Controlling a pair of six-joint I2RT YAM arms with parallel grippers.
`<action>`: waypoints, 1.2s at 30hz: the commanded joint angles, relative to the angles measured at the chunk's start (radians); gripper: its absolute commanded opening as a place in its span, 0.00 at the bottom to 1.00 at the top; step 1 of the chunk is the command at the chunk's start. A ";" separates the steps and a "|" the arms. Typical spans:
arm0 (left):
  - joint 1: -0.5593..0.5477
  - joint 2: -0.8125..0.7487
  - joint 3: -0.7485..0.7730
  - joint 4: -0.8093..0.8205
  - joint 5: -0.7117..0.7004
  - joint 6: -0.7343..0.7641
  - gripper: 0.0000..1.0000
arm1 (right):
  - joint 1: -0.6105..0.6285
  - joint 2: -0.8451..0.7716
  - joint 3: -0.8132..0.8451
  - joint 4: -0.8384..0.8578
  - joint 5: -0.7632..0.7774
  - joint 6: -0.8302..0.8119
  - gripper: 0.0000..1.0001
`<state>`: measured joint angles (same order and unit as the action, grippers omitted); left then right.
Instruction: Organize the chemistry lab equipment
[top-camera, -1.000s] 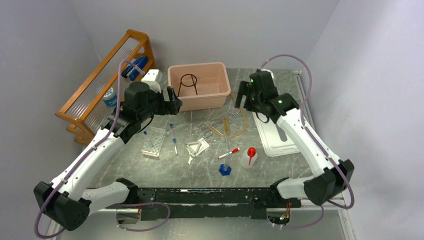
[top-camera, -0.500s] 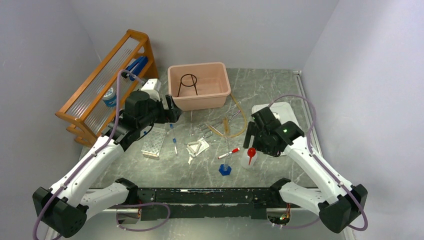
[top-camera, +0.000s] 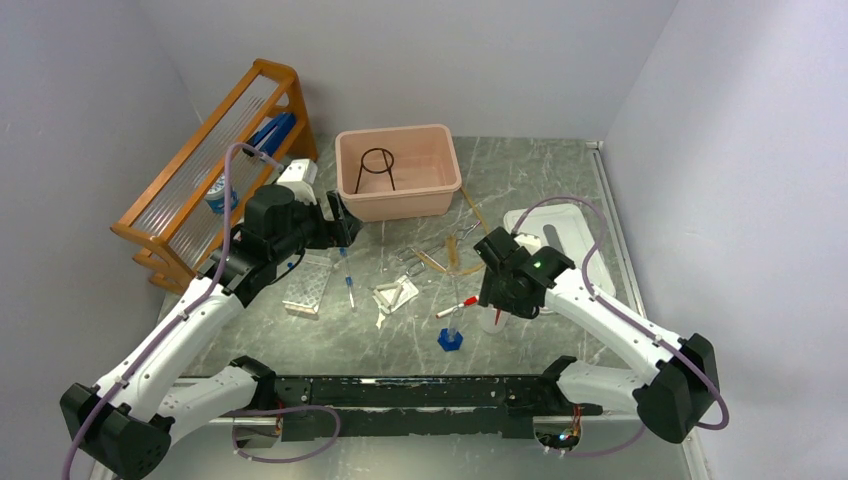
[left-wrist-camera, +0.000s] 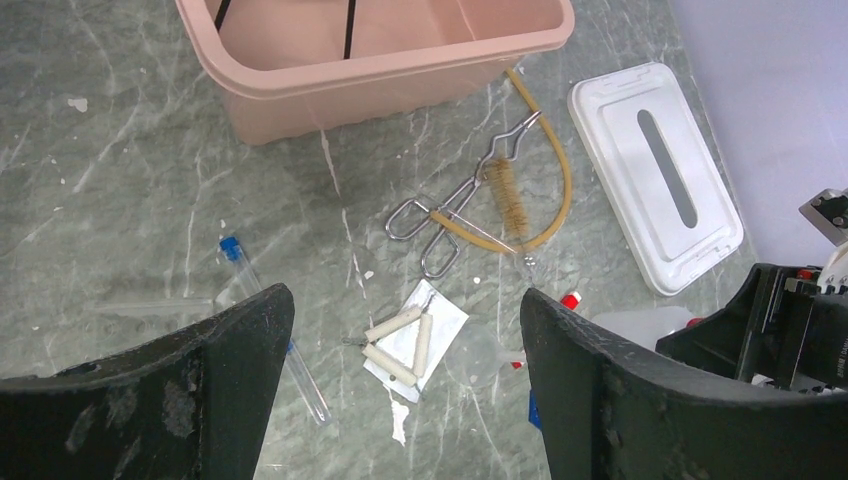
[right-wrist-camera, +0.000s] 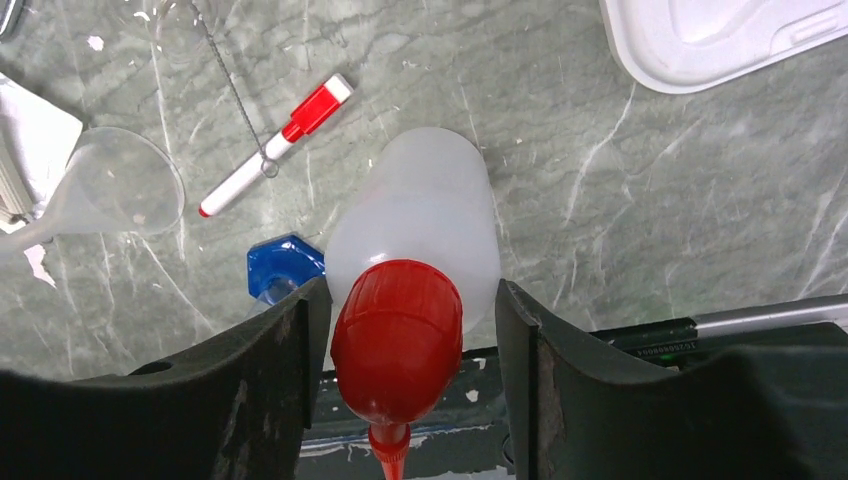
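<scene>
At the right gripper (right-wrist-camera: 405, 290): dark fingers (right-wrist-camera: 270, 380) set on either side of the clear red-capped squeeze bottle (right-wrist-camera: 420, 200), flush with its walls level with the red cap (right-wrist-camera: 397, 335). Gap about the bottle's own width. Cannot tell whether pressing or merely alongside. Bottle upright on the grey marbled table (top-camera: 560, 170), towards the near edge, spout pointing towards that edge. Just beside it, the hexagonal foot of the blue-based thin cylinder (right-wrist-camera: 285, 270). Farther out, a red-and-white marker (right-wrist-camera: 275, 150) and a clear funnel (right-wrist-camera: 120, 190), both lying flat and clear of the fingers.

At the left gripper (left-wrist-camera: 400, 310): spread wide, with nothing between the fingers (left-wrist-camera: 230, 370) and nothing touched. Held above the table just in front of the pink tub (left-wrist-camera: 400, 70), with the black wire ring (top-camera: 376, 168) standing inside that tub. Directly below the gap, a white triangle (left-wrist-camera: 400, 340) lying on a scrap of white paper. To one side, a blue-capped tube (left-wrist-camera: 305, 385) flat on the table, partly hidden behind one finger. Beyond, metal tongs (left-wrist-camera: 450, 205) crossed by a bristle brush (left-wrist-camera: 503, 190), with the amber tubing (left-wrist-camera: 560, 190) arched around both. White lid (left-wrist-camera: 655, 175) flat by the table's right edge. Clear tube rack (top-camera: 308, 285) on the table near the left gripper, in front of the wooden slatted rack (top-camera: 200, 190).
</scene>
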<state>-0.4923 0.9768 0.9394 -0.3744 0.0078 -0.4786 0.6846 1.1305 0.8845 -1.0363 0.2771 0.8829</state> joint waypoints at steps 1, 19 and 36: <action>0.007 -0.008 0.004 -0.009 -0.006 0.003 0.87 | 0.004 0.037 -0.039 0.066 0.036 0.021 0.56; 0.006 0.038 0.030 0.023 -0.006 0.023 0.86 | 0.004 0.090 0.167 0.024 0.181 -0.057 0.42; 0.006 0.138 0.137 0.009 -0.108 0.016 0.86 | -0.085 0.630 0.978 0.344 0.028 -0.512 0.42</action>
<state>-0.4923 1.1011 1.0271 -0.3801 -0.0505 -0.4675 0.6323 1.6184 1.7687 -0.8173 0.3885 0.4984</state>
